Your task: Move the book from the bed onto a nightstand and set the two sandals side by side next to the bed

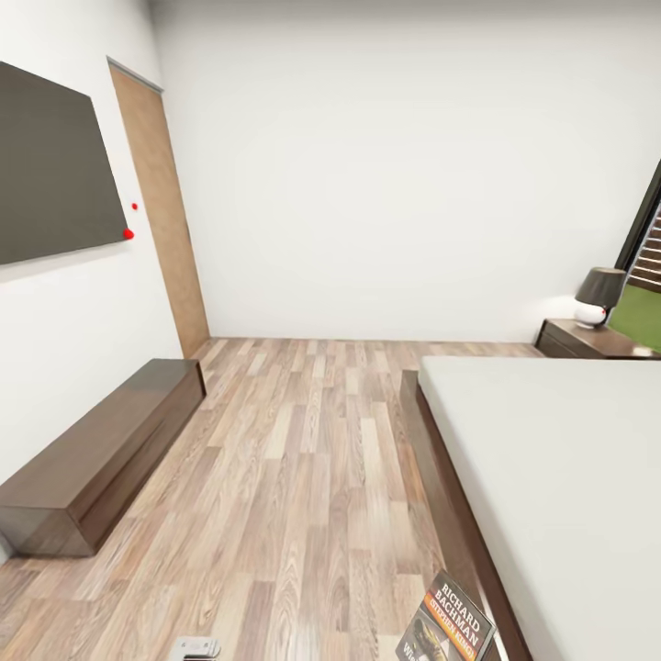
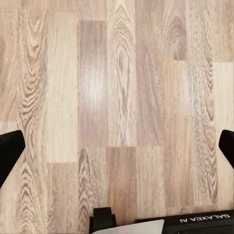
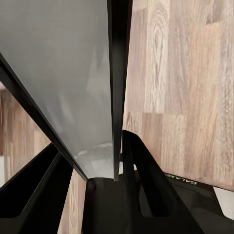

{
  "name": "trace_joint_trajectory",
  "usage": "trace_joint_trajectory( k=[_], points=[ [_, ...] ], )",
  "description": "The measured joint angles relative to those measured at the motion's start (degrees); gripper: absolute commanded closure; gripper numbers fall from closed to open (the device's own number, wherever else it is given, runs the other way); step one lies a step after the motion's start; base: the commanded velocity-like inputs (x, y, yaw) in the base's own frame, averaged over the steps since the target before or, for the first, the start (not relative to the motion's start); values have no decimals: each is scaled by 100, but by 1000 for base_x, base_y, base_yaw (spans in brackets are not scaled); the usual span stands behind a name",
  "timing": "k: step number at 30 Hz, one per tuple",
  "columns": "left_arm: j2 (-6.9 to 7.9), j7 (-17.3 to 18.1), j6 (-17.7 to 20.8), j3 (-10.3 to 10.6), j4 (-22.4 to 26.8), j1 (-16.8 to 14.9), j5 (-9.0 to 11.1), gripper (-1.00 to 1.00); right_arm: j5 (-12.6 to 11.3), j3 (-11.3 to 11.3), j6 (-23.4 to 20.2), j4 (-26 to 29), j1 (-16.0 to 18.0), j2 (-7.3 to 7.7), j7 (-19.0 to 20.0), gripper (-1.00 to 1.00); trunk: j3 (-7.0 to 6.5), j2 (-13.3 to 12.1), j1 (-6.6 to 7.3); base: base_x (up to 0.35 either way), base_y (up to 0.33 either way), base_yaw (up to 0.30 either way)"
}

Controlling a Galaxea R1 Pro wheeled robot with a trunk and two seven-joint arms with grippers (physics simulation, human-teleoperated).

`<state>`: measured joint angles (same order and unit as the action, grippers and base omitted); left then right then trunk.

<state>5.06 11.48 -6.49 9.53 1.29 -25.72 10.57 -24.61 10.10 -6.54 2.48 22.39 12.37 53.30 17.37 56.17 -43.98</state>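
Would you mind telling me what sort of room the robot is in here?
Most likely a bedroom: a large low bed, a nightstand carrying a lamp, and a plank floor.
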Motion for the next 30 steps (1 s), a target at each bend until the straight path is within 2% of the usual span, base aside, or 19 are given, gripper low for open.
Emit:
trace_joint_trajectory(
  k=[30],
  points=[
    [-1,-3,-1,0,1,1,0,-100,0,0,0,0,0,0,-1,100,0,0,0,328,0,0]
  ],
)
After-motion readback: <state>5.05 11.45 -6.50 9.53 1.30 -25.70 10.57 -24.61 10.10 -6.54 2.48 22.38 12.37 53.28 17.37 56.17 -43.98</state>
